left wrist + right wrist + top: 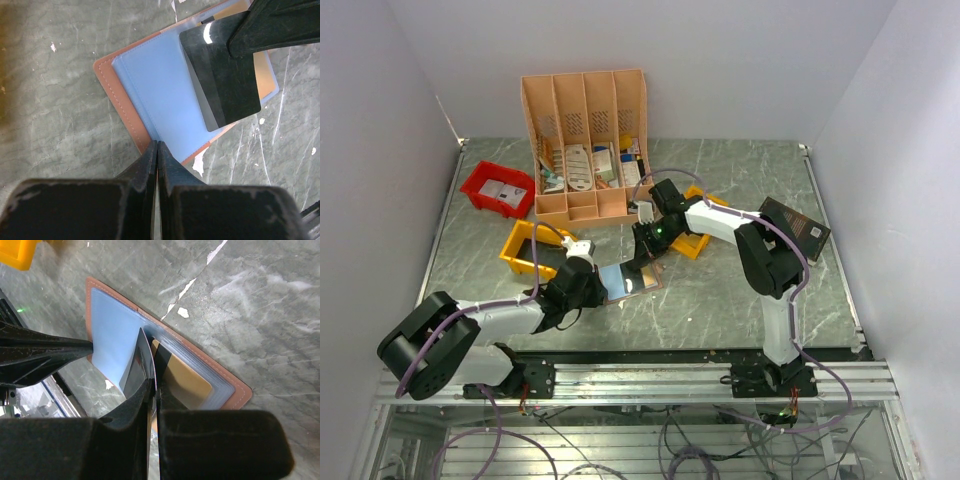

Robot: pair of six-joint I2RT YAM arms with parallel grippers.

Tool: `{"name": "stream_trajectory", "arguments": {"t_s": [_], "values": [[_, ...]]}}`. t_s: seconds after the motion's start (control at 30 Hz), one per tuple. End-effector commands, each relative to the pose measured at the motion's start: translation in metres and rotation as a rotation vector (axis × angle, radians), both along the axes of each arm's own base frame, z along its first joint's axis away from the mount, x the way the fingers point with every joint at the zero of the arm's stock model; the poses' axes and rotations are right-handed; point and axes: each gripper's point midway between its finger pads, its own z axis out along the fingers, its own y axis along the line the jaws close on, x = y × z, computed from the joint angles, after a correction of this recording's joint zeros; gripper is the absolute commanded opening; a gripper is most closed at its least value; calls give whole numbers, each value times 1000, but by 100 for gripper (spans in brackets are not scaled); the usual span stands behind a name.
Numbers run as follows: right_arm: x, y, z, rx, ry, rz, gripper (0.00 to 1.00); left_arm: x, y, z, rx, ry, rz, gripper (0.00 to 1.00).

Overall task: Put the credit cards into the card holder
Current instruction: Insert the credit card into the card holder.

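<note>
left jaws together at card holder (150,85) edge | right jaws clamped on card (212,85)

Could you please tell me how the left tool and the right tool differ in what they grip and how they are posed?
The left tool is shut on the edge of the open tan leather card holder, while the right tool is shut on a dark glossy rectangular card. The left tool meets the holder from its side; the right tool hangs over its middle, slanting the card towards a pocket. Both are closed and both work at the same holder.
</note>
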Motion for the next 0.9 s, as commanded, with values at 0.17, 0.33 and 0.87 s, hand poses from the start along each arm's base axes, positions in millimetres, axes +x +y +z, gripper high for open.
{"name": "stream_trajectory", "arguments": {"t_s": [0.17,0.33,0.87], "values": [[4,-15,-29,-133,-20,-12,5,4,8,-1,39,-3,15,9],[5,-21,-23,-151,-36,-40,3,4,7,0,38,-3,11,8],[1,-27,-30,-215,45,-47,1,5,5,2,26,-10,4,8]]}}
